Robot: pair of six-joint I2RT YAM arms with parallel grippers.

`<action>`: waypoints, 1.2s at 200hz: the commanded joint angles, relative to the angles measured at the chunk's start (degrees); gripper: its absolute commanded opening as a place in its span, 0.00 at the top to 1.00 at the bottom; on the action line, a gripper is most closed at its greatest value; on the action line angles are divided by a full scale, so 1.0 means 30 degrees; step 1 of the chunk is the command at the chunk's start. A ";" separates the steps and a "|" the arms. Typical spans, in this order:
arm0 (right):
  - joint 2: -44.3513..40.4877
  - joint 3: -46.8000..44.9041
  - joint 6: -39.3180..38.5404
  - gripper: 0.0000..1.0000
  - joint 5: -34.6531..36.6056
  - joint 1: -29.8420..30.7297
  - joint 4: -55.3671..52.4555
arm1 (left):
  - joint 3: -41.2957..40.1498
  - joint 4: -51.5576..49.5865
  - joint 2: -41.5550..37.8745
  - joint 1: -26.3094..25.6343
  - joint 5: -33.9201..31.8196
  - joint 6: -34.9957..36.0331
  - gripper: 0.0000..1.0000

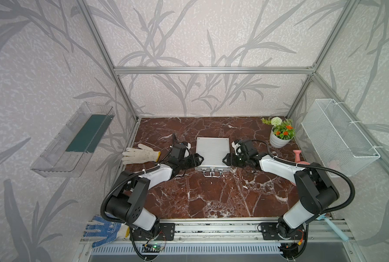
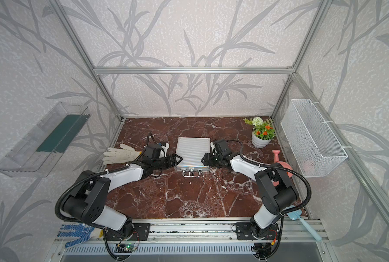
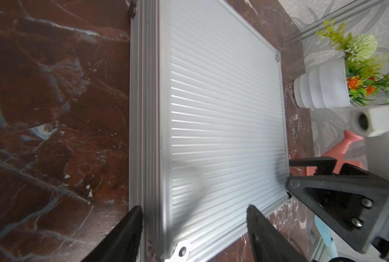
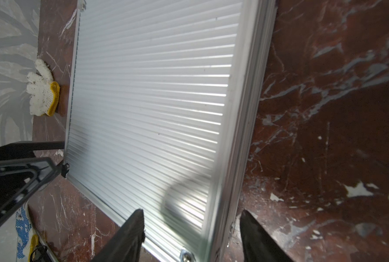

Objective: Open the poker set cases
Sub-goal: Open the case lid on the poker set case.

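Note:
The poker set case [image 1: 212,152] [image 2: 192,150] is a flat silver ribbed briefcase lying shut in the middle of the marble table. Its chrome handle [image 1: 212,173] and latches face the front edge. My left gripper [image 1: 201,158] [image 3: 194,209] is at the case's front left corner, turned on its side and open. One finger [image 3: 130,226] is low beside the side wall and the other stands above the lid [image 3: 223,113]. My right gripper [image 1: 224,160] [image 4: 192,213] mirrors this at the front right corner, open, straddling the case's edge [image 4: 234,158]. Neither pair of fingers presses on the case.
A white work glove [image 1: 140,154] lies left of the case. A potted plant [image 1: 279,136] and a pink watering can [image 1: 299,156] stand to the right. A wire basket [image 1: 338,138] and a clear shelf [image 1: 75,140] hang on the side walls. A blue-dotted glove [image 1: 102,229] lies front left.

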 commanded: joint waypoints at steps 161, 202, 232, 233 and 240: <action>-0.0786 -0.0137 0.0189 0.38 -0.0509 0.0800 -0.0489 | 0.0035 -0.1956 -0.0332 -0.0245 0.0466 0.2029 0.29; -0.0790 -0.0320 0.0524 0.43 -0.0791 0.0785 -0.0023 | 0.0480 -0.1626 0.0425 -0.0285 0.0789 0.2143 0.29; -0.0702 -0.0287 0.0787 0.50 -0.1175 0.0820 0.0318 | 0.1031 -0.1714 0.0639 -0.0483 0.1029 0.2152 0.29; -0.0702 -0.0289 0.0797 0.50 -0.1184 0.0832 0.0339 | 0.1051 -0.1722 0.0639 -0.0497 0.1025 0.2164 0.29; -0.0717 -0.0334 0.0886 0.52 -0.1290 0.0829 0.0540 | 0.1113 -0.1755 0.0655 -0.0505 0.1090 0.2185 0.29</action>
